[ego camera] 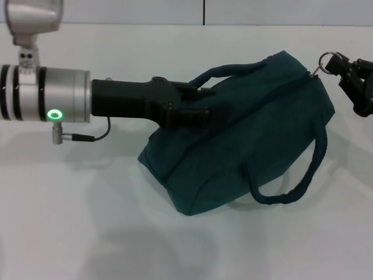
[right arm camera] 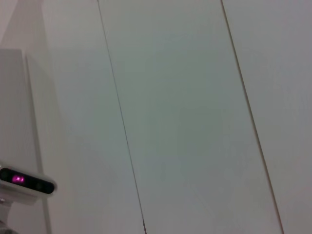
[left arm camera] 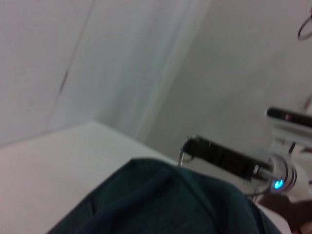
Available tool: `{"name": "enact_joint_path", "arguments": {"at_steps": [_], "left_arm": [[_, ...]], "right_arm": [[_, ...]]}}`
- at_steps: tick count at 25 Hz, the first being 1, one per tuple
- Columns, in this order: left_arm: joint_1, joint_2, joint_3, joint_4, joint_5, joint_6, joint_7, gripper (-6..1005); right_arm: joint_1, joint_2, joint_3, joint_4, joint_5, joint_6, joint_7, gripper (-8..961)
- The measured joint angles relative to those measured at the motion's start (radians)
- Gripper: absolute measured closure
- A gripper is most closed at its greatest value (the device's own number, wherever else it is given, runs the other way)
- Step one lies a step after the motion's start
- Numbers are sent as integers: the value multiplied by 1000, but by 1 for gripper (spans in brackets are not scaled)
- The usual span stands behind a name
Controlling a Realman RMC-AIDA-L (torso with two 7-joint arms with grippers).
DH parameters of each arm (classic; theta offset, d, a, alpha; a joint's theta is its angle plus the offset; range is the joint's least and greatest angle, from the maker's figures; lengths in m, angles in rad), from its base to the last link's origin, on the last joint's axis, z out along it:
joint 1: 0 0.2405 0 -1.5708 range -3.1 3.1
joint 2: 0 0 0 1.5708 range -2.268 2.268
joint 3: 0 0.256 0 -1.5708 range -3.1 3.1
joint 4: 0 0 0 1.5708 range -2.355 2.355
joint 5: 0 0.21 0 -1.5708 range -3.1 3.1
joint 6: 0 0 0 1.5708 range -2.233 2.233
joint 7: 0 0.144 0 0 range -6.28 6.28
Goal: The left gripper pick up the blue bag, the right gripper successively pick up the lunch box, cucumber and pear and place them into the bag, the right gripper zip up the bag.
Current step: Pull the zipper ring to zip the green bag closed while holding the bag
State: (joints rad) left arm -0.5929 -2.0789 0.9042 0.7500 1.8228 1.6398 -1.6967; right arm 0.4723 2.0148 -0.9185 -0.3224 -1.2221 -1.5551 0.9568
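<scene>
The blue bag (ego camera: 233, 157) rests tilted on the white table, its top seam closed as far as I can see. My left gripper (ego camera: 195, 104) reaches in from the left and is part open at the bag's top fabric, beside the upper handle (ego camera: 224, 73); the other handle (ego camera: 291, 189) droops at the front. My right gripper (ego camera: 344, 65) sits at the bag's upper right corner, shut on the metal ring pull (ego camera: 326, 60) of the zipper. The left wrist view shows the bag fabric (left arm camera: 161, 204) close up, with the right gripper (left arm camera: 192, 145) and ring (left arm camera: 181, 157) beyond it. Lunch box, cucumber and pear are out of view.
White table surface (ego camera: 70, 221) spreads below and around the bag. A pale panelled wall (right arm camera: 185, 107) fills the right wrist view, with a small camera unit lit magenta (right arm camera: 22, 180) at its edge.
</scene>
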Motion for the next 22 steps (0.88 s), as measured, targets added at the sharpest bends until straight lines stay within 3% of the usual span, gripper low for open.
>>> {"name": "enact_joint_path", "arguments": {"at_steps": [6,18,22], "left_arm": [[-22,-6,-7,21,42,-1,-34,520],[9,-5,-12,30,17,-5,53,631],[14,-4,-12,25,17,1,85,790]], "right_arm": [[-3,1,0,11,4,-1,-3,937],[1,0,5,11,6,11,-4,936],[3,1,5,11,7,33,-6,935]]}}
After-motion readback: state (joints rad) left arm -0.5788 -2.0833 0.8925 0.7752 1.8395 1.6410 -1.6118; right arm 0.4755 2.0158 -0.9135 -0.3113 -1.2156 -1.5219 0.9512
